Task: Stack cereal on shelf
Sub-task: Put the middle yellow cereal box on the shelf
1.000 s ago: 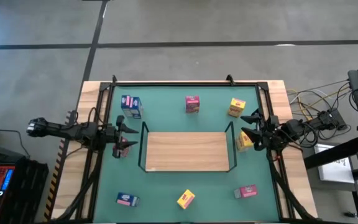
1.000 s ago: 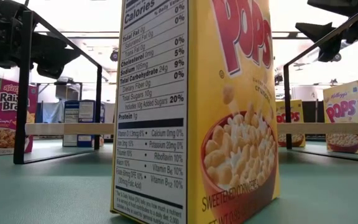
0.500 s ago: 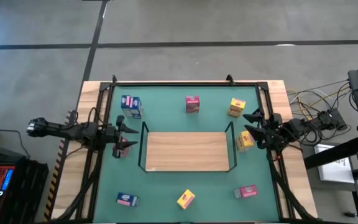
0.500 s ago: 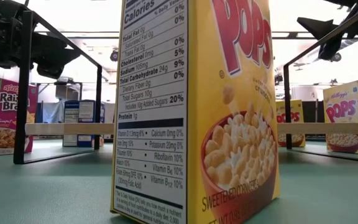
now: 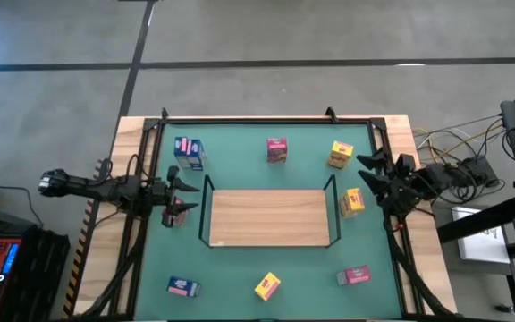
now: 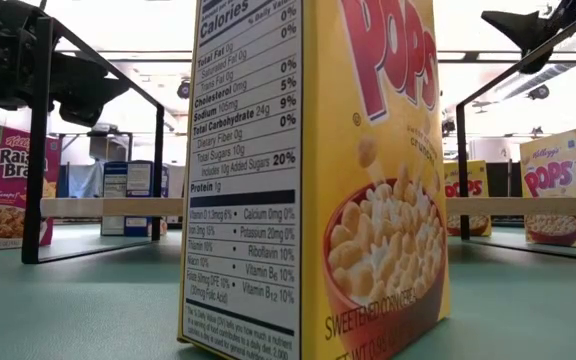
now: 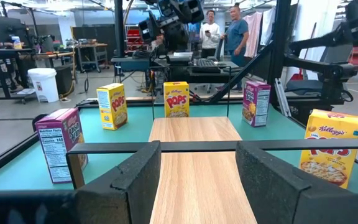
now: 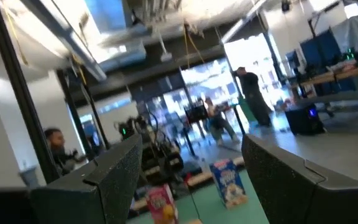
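The shelf, a light-wood board with black rails, lies at the table's middle. Several cereal boxes stand around it: blue, pink and yellow on the far side, yellow at its right end, and blue, yellow and pink near. My left gripper is open at the shelf's left end, beside a pink box. My right gripper is open and raised, right of the shelf, apart from the yellow box below it.
The near yellow box fills the low view. Black frame bars run along the table's far and side edges. Cables and equipment lie off the right edge. People stand in the room beyond the table.
My right gripper has risen and drawn back toward the table's right and far edge, away from the yellow box at the shelf's right end, which now shows whole. It stays open. The boxes have not moved.
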Robot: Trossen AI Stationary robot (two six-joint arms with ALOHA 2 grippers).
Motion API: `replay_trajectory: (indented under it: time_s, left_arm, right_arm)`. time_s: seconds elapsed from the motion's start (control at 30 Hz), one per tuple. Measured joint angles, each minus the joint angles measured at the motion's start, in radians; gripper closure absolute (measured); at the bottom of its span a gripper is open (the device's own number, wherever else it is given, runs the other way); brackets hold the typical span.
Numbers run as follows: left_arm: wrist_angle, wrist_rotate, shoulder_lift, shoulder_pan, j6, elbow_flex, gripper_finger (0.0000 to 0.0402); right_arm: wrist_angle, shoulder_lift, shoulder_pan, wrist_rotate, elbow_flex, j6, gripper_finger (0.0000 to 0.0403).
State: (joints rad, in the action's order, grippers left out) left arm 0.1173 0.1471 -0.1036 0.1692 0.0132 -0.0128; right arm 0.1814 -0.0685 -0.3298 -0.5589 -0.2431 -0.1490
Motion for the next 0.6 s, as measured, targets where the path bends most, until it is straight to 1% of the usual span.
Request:
replay_trajectory:
  time_s: [0.03,0.1,0.2,0.27,0.33,0.4,0.47,0.6]
  left_arm:
    - [0.0,0.0,0.0,0.0,0.0,0.0,0.0209]
    - [0.0,0.0,0.0,0.0,0.0,0.0,0.0209]
    - [0.0,0.0,0.0,0.0,0.0,0.0,0.0209]
    - [0.0,0.0,0.0,0.0,0.0,0.0,0.0209]
    - [0.0,0.0,0.0,0.0,0.0,0.0,0.0209]
    - [0.0,0.0,0.0,0.0,0.0,0.0,0.0209]
    - [0.0,0.0,0.0,0.0,0.0,0.0,0.0209]
    - [0.0,0.0,0.0,0.0,0.0,0.0,0.0209]
  right_arm:
    - [-0.062,0.0,0.0,-0.02,-0.031,-0.02,0.0138]
    - [-0.202,0.0,0.0,-0.091,-0.093,-0.085,0.0138]
    - [-0.477,0.0,0.0,-0.214,-0.182,-0.271,0.0138]
    - [-0.675,-0.004,0.0,-0.251,-0.233,-0.426,0.0138]
    - [-0.821,-0.013,0.0,-0.253,-0.265,-0.562,0.0138]
    - [-0.909,-0.025,0.0,-0.253,-0.287,-0.654,0.0138]
    - [-0.945,-0.039,0.0,-0.252,-0.304,-0.707,0.0138]
    - [-0.955,-0.081,-0.001,-0.245,-0.335,-0.73,0.0138]
